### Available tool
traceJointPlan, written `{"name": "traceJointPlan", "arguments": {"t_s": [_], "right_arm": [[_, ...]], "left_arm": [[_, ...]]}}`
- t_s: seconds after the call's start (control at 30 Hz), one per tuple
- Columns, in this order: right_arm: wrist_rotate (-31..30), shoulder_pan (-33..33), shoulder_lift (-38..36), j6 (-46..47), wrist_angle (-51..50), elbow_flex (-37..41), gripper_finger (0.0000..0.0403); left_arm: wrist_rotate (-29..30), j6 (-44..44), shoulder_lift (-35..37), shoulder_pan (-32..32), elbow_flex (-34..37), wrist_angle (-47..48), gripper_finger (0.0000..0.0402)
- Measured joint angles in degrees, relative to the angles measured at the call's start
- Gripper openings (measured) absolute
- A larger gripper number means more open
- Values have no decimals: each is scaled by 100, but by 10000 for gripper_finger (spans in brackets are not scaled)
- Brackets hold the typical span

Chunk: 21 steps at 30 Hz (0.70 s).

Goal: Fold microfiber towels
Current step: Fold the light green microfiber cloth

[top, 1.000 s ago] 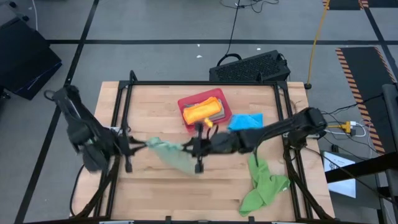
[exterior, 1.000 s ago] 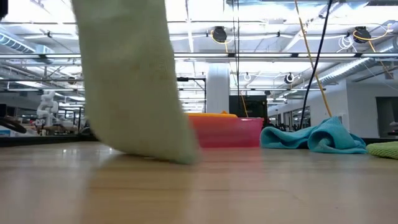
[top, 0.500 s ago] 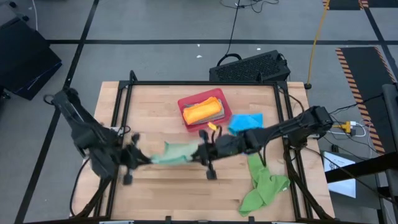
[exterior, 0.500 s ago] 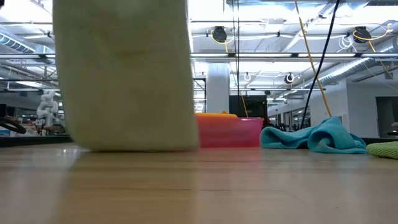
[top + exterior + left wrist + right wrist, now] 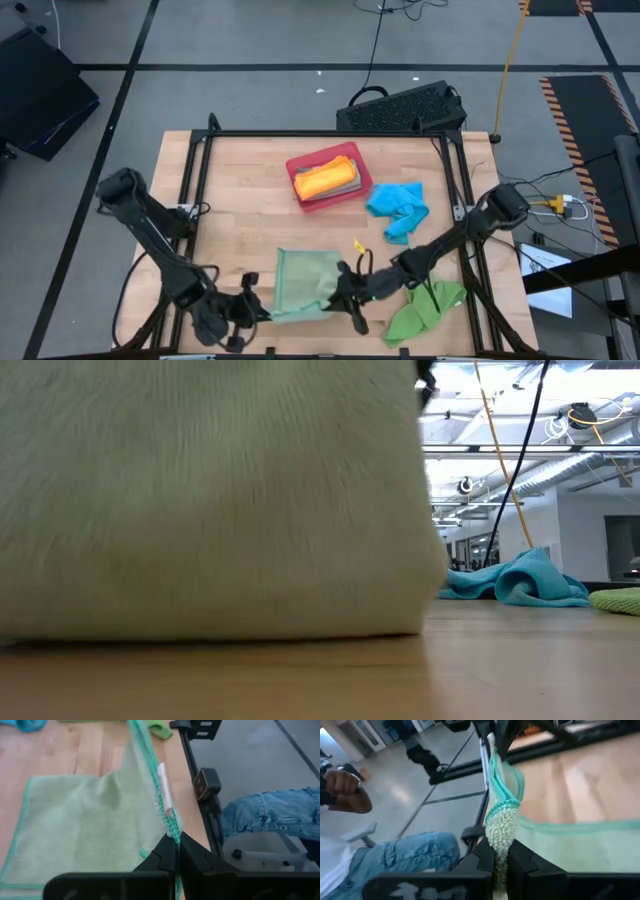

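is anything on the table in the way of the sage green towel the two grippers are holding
Nothing visible. The left gripper and right gripper each pinch the sage green towel at the table's near edge. The wood by it is bare; the bright green towel, blue towel and red tray lie apart.

This is a robotics lab or workshop in a large industrial hall. A wooden bench (image 5: 250,190) inside a black metal frame (image 5: 320,134) stands on a grey concrete floor (image 5: 250,40) marked with dark lines and a striped hazard strip (image 5: 575,120). Cables (image 5: 378,40) trail across the floor to the far side. Beyond the bench, the low view shows exposed ceiling ducts (image 5: 560,460), hanging cords and open workspace. A seated person in jeans (image 5: 405,855) waits beside the bench.
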<state>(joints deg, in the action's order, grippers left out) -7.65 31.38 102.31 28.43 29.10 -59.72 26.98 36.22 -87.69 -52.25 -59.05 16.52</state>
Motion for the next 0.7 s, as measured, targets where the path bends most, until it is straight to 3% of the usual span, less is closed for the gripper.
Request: {"name": "traceJointPlan", "arguments": {"t_s": [0.13,0.3,0.53,0.7], "right_arm": [[-62,157,306,231,46,34,11],[-766,222,533,234,-74,45,11],[-1173,206,475,4,-416,45,11],[-1201,24,236,-241,-933,45,11]], "left_arm": [[37,0,-305,52,2,-200,4],[217,37,-439,286,2,121,7],[503,340,-458,722,4,1101,10],[529,134,-456,1053,4,1226,5]]}}
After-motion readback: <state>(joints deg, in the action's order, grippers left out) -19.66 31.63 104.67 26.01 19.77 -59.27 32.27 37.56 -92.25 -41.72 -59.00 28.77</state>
